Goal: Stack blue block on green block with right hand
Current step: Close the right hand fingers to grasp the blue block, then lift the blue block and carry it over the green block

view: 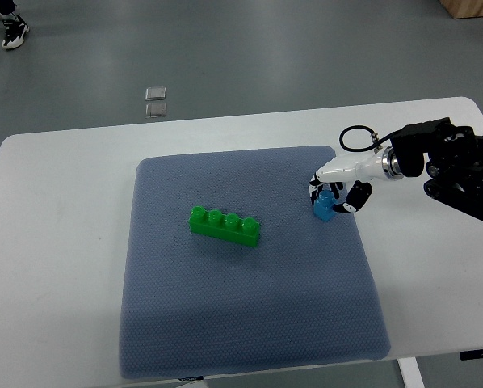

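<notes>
A long green block (224, 225) with studs lies on the blue-grey mat (249, 315), left of the mat's centre. A small blue block (325, 207) is near the mat's right edge. My right hand (335, 191) comes in from the right and its fingers (356, 196) curl around the blue block, which is partly hidden by them. I cannot tell whether the block rests on the mat or is lifted. The left arm is out of view.
The mat lies on a white table (56, 267). Two small square plates (155, 101) sit on the grey floor beyond the table. A person's shoe (14, 32) shows at the top left corner.
</notes>
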